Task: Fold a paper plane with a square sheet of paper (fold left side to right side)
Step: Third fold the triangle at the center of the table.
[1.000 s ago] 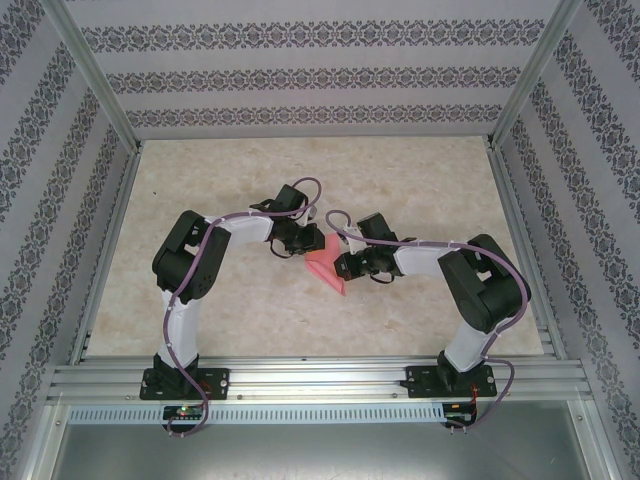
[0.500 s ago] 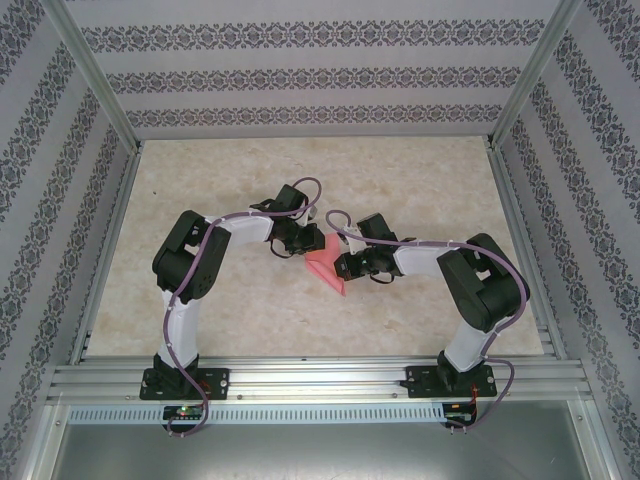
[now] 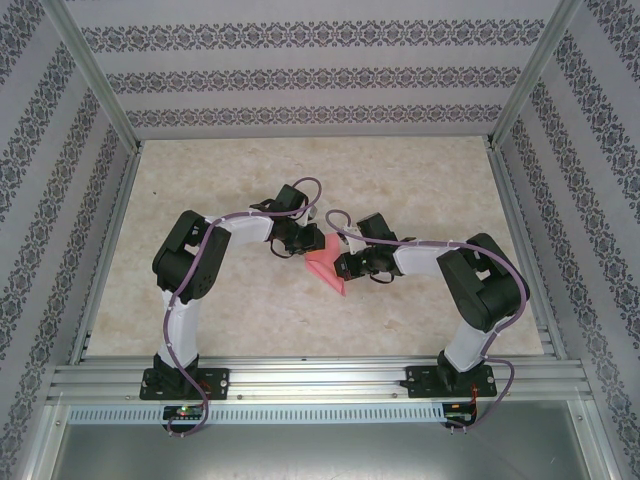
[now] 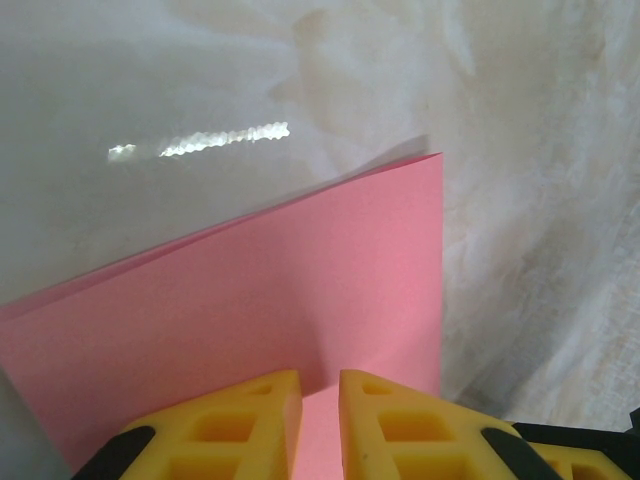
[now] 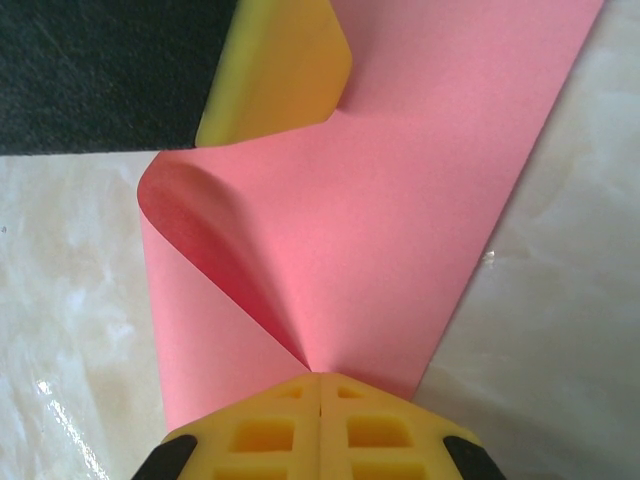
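The pink square sheet of paper [image 3: 326, 263] lies mid-table between both grippers, folded over on itself with a pointed near tip. In the right wrist view the sheet [image 5: 400, 200] curls over at its left, and my right gripper [image 5: 320, 378] is shut on its near edge where a crease starts. My left gripper [image 4: 320, 388] sits over the sheet [image 4: 280, 280], its yellow fingers [image 4: 400, 420] a narrow gap apart with pink paper showing between them. One left finger [image 5: 275, 70] rests short of the sheet's far end. From above, the left gripper [image 3: 303, 244] and right gripper [image 3: 345, 267] flank the paper.
The marble-look table [image 3: 420, 180] is walled by patterned panels on three sides. An aluminium rail [image 3: 320, 380] carrying both arm bases runs along the near edge. Both arms reach inward over the table's middle.
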`<state>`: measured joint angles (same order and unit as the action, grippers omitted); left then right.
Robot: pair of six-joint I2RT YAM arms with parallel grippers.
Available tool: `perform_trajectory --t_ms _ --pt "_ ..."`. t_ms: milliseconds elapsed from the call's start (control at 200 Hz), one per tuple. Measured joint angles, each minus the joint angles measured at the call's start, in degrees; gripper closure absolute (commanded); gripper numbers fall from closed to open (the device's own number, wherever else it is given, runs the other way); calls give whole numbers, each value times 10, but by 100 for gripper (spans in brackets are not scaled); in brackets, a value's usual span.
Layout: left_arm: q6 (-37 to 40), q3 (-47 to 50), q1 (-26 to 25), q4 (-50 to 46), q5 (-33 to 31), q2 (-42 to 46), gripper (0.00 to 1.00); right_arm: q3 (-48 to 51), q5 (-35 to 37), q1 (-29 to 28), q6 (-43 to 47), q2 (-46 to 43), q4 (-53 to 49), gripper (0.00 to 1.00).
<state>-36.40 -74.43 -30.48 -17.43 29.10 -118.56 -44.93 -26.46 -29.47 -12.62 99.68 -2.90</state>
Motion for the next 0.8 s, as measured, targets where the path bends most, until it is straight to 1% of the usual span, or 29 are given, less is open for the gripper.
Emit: perform_trajectory --t_ms 799 --pt "0 0 0 0 0 0 79 -33 4 0 0 21 -31 100"
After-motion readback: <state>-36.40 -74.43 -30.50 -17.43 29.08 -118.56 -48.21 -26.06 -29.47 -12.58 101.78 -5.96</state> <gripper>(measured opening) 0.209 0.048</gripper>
